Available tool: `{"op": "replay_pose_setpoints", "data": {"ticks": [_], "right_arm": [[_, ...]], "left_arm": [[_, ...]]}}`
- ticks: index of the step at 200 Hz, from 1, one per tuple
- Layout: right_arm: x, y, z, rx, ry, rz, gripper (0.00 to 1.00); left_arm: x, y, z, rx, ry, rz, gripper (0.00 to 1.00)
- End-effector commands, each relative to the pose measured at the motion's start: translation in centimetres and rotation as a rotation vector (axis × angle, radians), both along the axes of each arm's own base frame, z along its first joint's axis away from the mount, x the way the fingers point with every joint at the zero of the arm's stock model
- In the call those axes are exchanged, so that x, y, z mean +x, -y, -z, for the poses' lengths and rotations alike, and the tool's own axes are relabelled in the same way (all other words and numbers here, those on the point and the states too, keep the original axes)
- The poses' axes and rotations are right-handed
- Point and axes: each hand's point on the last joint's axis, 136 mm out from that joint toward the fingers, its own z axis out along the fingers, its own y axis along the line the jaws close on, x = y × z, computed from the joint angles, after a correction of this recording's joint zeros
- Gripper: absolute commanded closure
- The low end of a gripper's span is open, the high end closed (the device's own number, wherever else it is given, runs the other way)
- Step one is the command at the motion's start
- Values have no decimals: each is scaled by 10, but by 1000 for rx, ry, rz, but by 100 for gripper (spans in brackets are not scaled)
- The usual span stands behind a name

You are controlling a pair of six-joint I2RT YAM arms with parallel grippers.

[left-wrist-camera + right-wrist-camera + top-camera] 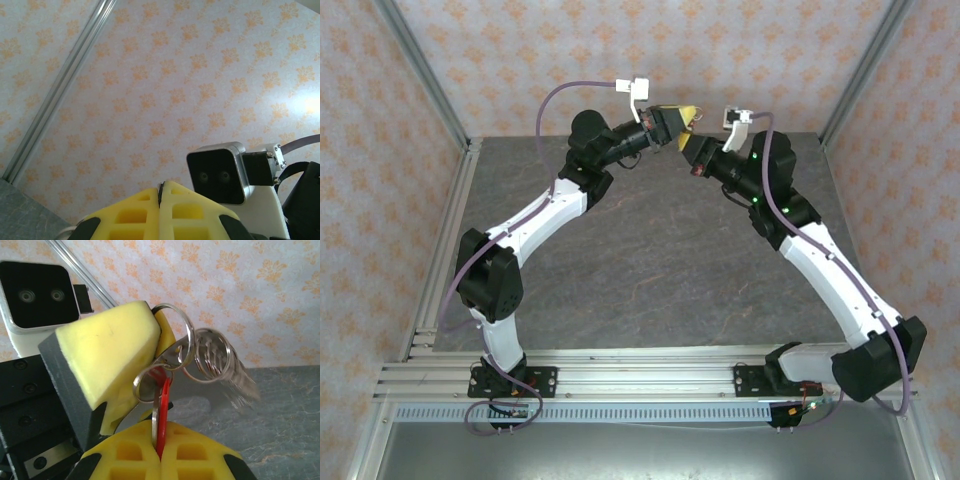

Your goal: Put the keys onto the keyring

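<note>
Both arms are raised and meet over the far middle of the table. In the right wrist view my right gripper [161, 429] is shut on the keys [163, 407], a red piece with a silver blade standing up between the yellow pads. My left gripper [156, 337] reaches in from the left, shut on the keyring [176, 325], a thin metal loop. A small ring [142, 385] at the key's head overlaps that loop. More linked rings [212, 356] hang to the right, blurred. In the left wrist view the left gripper [161, 187] pinches a dark metal sliver. From above, the left gripper [682, 117] and right gripper [693, 148] nearly touch.
The dark stone-patterned table [650, 260] lies far below the grippers. Patterned walls and aluminium corner posts [425, 80] enclose it. The right wrist camera [220, 172] sits close to the left fingers. A blurred metal piece [242, 387] trails from the hanging rings.
</note>
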Motion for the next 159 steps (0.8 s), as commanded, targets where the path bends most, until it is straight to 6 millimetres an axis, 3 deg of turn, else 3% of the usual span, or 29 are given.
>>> {"op": "replay_pose_setpoints", "data": {"ticks": [1, 25, 75, 114, 136, 148, 159], "right_arm": [[-12, -30, -7, 2, 21, -138, 100], [-8, -25, 2, -27, 10, -103, 100], [-12, -16, -6, -25, 42, -78, 100], [-16, 8, -10, -7, 54, -28, 88], [-20, 18, -16, 12, 67, -22, 72], [-18, 20, -12, 10, 59, -18, 66], [-28, 27, -23, 22, 90, -17, 63]], "left_arm": [[-22, 5, -21, -21, 75, 39, 100], [-22, 5, -23, -32, 75, 44, 100], [-20, 5, -24, -37, 69, 45, 100], [-19, 3, -27, -69, 63, 36, 100], [-17, 1, -33, -115, 58, 39, 100], [-16, 0, -37, -144, 54, 43, 100], [-16, -2, -41, -165, 51, 43, 100]]}}
